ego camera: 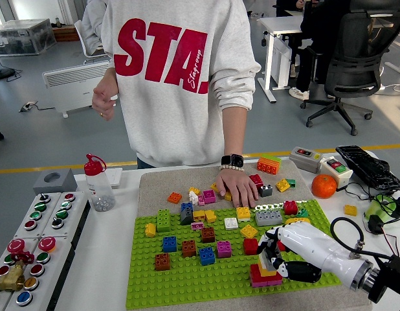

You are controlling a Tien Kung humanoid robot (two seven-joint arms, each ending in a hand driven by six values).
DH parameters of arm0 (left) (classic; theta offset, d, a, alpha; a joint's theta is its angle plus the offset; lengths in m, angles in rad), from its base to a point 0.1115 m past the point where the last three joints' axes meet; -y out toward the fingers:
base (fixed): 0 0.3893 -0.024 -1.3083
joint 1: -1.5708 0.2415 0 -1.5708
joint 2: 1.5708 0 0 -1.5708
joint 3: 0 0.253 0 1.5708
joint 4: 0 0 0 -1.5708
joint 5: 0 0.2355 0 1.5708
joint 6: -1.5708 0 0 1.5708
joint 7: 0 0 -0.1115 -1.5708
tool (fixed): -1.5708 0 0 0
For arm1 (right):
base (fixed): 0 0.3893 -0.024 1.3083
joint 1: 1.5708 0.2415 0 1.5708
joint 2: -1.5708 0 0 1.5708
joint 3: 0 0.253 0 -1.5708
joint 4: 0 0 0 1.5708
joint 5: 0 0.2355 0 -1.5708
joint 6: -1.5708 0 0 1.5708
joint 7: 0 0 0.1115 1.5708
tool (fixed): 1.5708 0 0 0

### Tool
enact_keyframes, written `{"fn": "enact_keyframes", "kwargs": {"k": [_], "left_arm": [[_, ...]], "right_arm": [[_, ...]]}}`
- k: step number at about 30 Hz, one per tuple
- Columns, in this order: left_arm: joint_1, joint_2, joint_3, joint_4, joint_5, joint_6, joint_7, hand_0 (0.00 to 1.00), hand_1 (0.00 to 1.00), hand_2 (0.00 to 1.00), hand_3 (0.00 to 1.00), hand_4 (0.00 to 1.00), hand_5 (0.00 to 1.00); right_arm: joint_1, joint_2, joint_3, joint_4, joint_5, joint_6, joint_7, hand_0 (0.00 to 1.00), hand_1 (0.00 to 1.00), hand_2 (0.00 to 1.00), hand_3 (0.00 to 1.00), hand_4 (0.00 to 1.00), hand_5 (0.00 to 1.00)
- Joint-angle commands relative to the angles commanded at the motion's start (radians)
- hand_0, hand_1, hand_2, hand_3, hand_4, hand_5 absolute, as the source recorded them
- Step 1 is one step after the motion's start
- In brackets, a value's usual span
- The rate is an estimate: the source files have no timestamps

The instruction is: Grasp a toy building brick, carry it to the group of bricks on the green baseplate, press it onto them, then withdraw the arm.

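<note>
Red, yellow and pink brick stack (265, 274) under right robot hand (276, 254)

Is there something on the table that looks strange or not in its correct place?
Mostly the orange stands out: a fruit sitting among control boxes at the far right, unrelated to the bricks. Loose bricks also lie scattered off the green baseplate.
</note>
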Motion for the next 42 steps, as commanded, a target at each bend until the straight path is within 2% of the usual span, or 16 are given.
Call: {"fn": "enact_keyframes", "kwargs": {"k": [19, 42], "left_arm": [[-0.002, 0.001, -0.002, 0.000, 0.002, 0.000, 0.001, 0.670, 0.615, 0.574, 0.458, 0.237, 0.998], [0.005, 0.001, -0.004, 0.000, 0.009, 0.001, 0.003, 0.670, 0.615, 0.574, 0.458, 0.236, 0.998]], "right_arm": [[-0.004, -0.009, 0.023, 0.026, -0.008, 0.002, 0.001, 0.351, 0.510, 0.621, 0.567, 0.220, 0.178], [0.014, 0.011, -0.012, -0.001, 0.010, 0.004, -0.008, 0.351, 0.504, 0.619, 0.566, 0.227, 0.177]]}}
